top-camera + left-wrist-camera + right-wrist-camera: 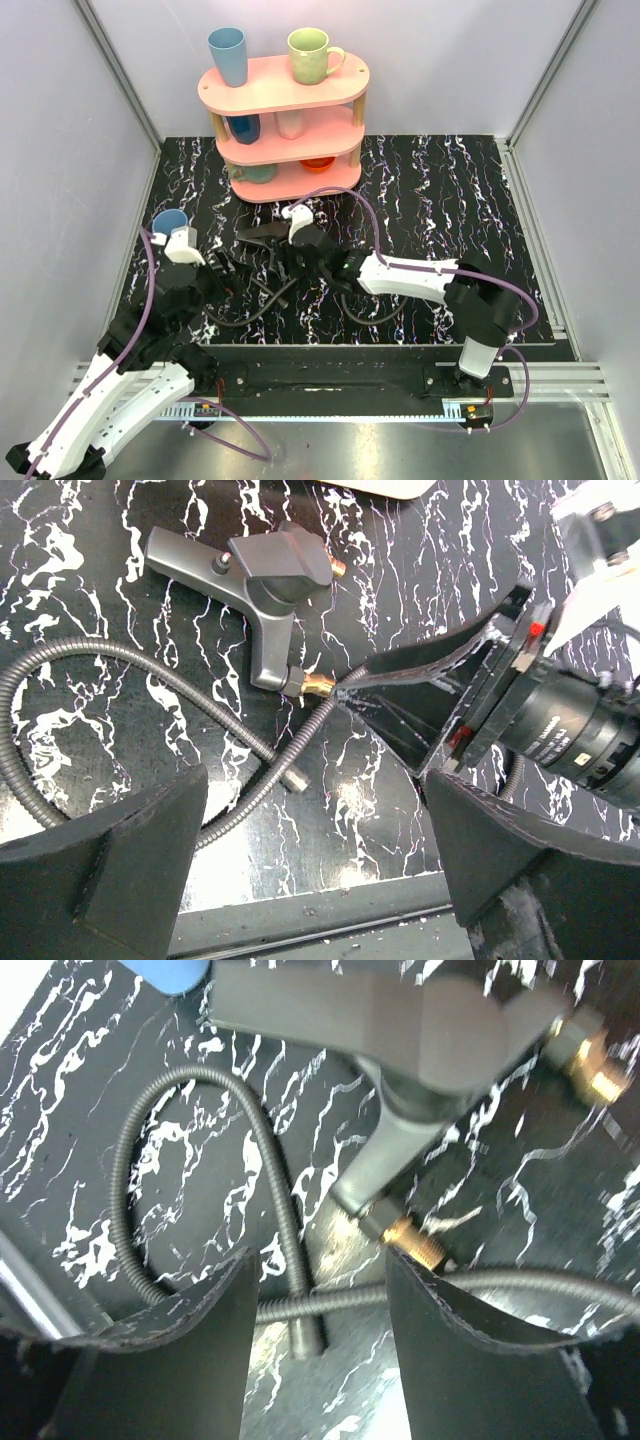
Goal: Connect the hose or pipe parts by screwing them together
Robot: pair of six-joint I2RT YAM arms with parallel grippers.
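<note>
While neither grip holds anything, both parts lie loose on the worktop (pixel 60 540) between my arms.

Furthest left, my left end effector (pixel 315 790) is spread wide and empty, low over the hose (pixel 100 647). The hose sweeps in from the left in an arc and stops at a free end (pixel 293 777), roughly midway between my left fingers. A second run of it crosses under there and climbs to the right.

Just past that lies the nozzle (pixel 280 575), a grey T-shaped piece flat on the worktop. The brass thread (pixel 318 685) at the tip of its stem is bare. The hose passes close by but is not joined to it.

On the right, my right end effector (pixel 320 1260) has its jaws apart and clamps nothing. The hose runs crosswise under the gap. One fingertip sits by the hose near the brass thread, but I cannot tell whether it touches.

I judge the hose light, floppy and springy, and its ribbed skin likely to slip and twist. I would pinch it just behind the free end so the tip does not droop. The nozzle looks rigid, so I would clamp its flat stem or handle, clear of the thread, to stop it spinning. The thread is small, so a crooked start could cross it.
</note>
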